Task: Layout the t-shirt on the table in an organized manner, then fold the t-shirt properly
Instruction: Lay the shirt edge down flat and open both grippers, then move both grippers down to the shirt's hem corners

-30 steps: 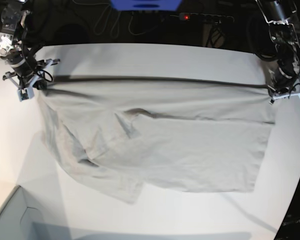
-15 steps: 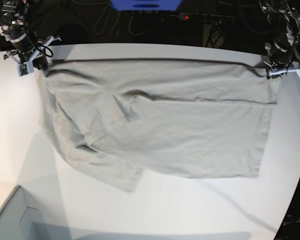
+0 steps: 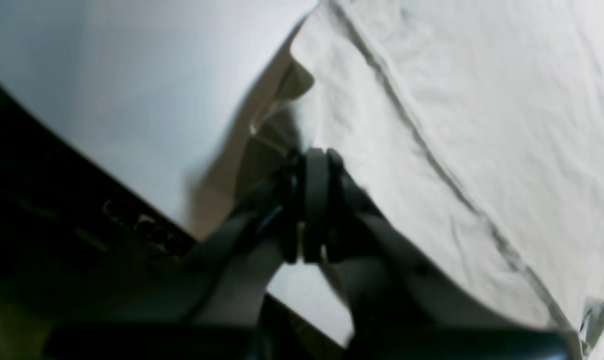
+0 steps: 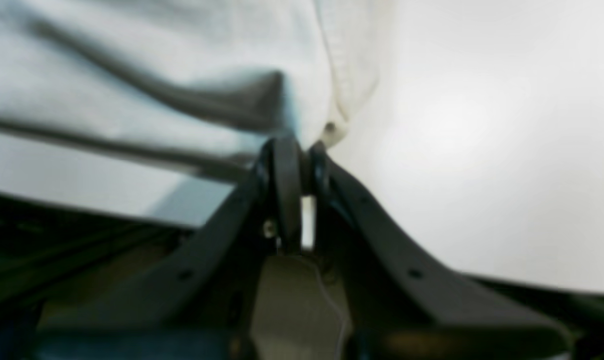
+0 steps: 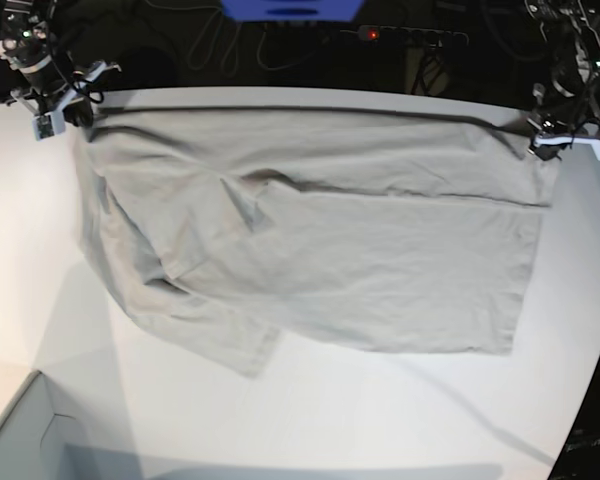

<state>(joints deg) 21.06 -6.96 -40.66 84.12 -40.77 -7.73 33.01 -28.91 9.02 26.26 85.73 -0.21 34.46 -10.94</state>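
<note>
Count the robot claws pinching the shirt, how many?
2. The right gripper pinches the plain beige-grey cotton t-shirt at its far corner on the base view's left; the left gripper pinches the far corner on the right.

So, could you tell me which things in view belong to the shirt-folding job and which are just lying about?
Belongs to the job:
- t-shirt, stretched along the far edge
- table
- left gripper, shut on a shirt corner
- right gripper, shut on the other corner

Just lying about:
- pale grey box corner
- power strip with a red light
- blue object
</note>
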